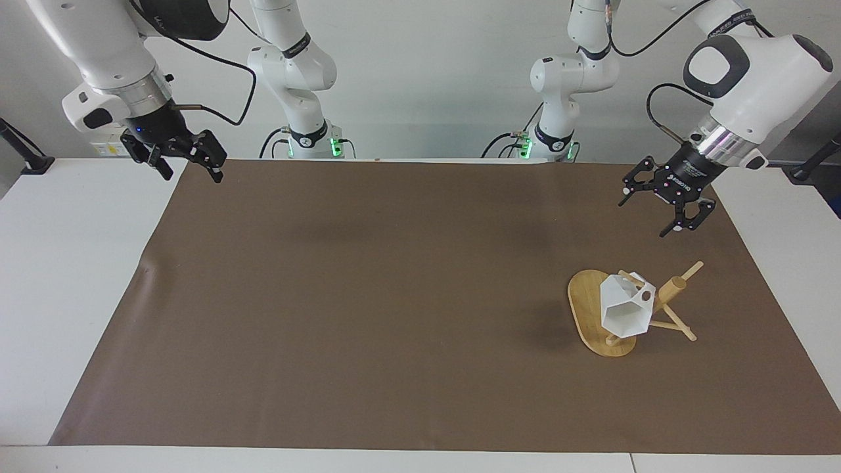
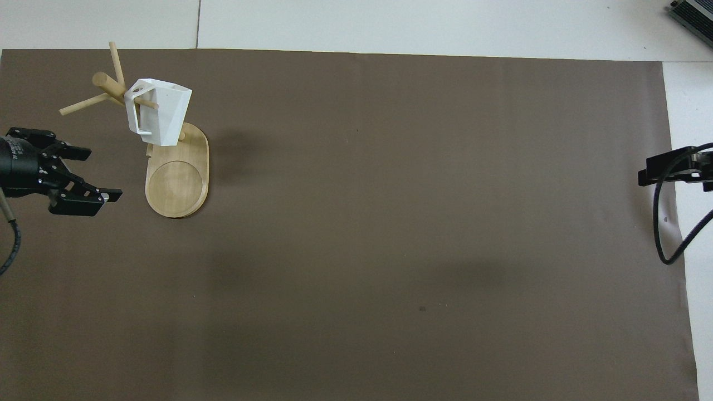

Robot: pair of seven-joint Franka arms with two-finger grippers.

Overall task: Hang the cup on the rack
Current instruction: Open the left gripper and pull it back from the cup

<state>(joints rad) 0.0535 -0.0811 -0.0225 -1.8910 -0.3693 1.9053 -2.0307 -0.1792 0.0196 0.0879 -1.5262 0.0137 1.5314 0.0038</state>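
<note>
The white faceted cup (image 1: 623,310) hangs by its handle on a peg of the bamboo rack (image 1: 673,289), tilted, above the rack's oval base (image 1: 585,309). In the overhead view the cup (image 2: 161,114) sits on a peg off the post (image 2: 106,83), over the base (image 2: 177,186). My left gripper (image 1: 642,219) is open and empty in the air, apart from the cup and rack, over the mat toward the left arm's end (image 2: 100,172). My right gripper (image 1: 190,176) is open and empty, waiting over the mat's side edge at the right arm's end (image 2: 641,177).
A brown mat (image 1: 394,295) covers most of the white table (image 1: 72,276). The rack's free pegs (image 2: 83,104) stick out toward the table's edge. A cable (image 2: 663,234) hangs from the right gripper.
</note>
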